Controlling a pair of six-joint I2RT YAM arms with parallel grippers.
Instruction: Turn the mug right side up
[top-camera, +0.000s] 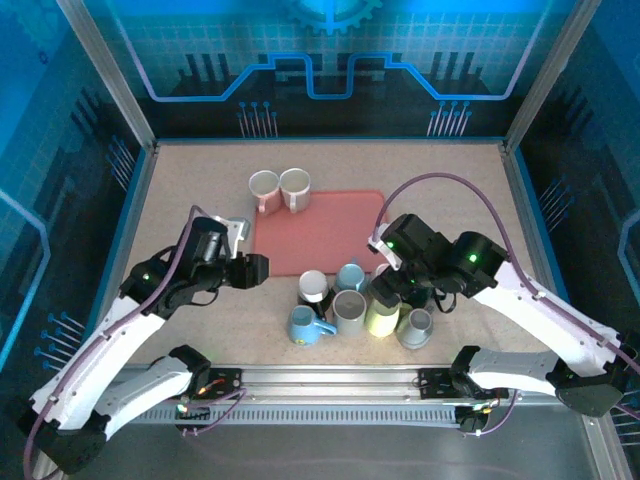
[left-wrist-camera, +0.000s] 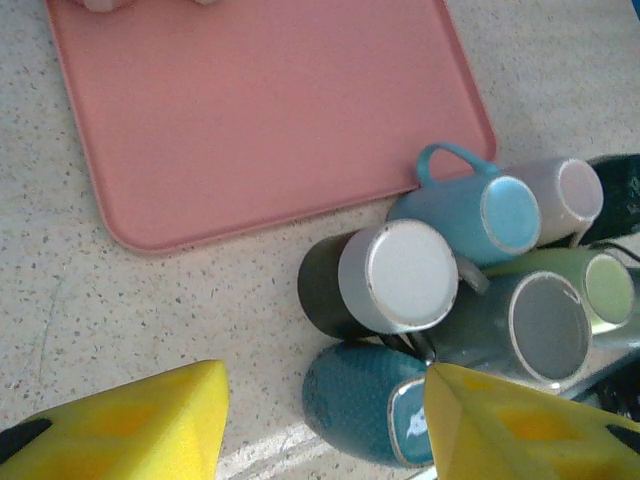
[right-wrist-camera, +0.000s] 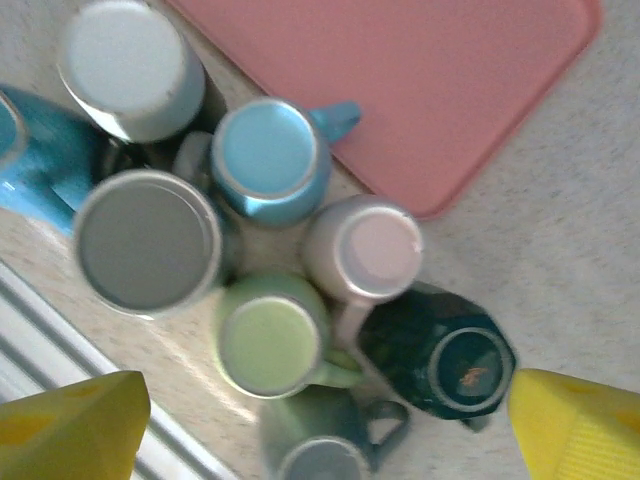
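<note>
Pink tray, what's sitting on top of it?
A pink mug and a cream mug stand at the pink tray's far left corner; the rest is bare. Whatever lies beneath them is covered.

Left arm, right arm: white link shells, black joint housings, green indicator lights, purple cables. End effector fingers: yellow wedges.

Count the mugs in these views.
10. Two pale mugs at the tray's far left corner; eight by its near edge: white, light blue, blue, grey, pink, green, teal, sage. More may hide beneath the right arm.
</note>
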